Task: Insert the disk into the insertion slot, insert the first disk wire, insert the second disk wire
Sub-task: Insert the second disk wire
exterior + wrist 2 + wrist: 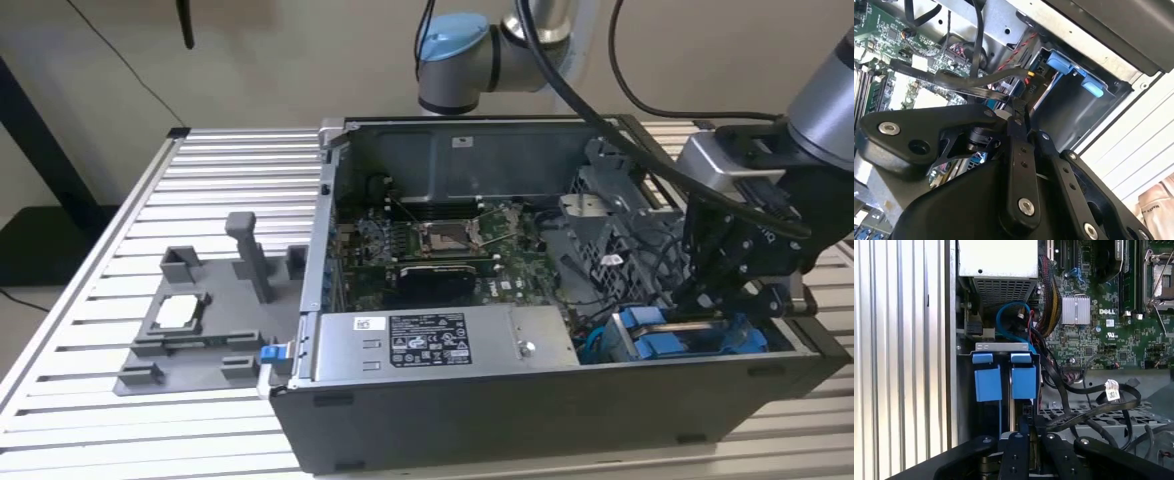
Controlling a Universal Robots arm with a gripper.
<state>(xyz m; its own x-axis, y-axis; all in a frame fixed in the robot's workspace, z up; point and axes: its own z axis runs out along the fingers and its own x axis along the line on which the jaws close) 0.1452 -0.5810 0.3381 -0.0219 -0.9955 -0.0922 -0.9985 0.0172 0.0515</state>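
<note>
Your claw [714,300] hangs low inside the computer case [534,420], just above the disk [687,338], which sits in the insertion slot [1004,346] by the power supply [434,335]. It is almost shut. Black cables [1089,405] crowd beside it.

one computer case [534,400], one power-supply box [427,345] and two blue tabs [988,382] are showing.
</note>
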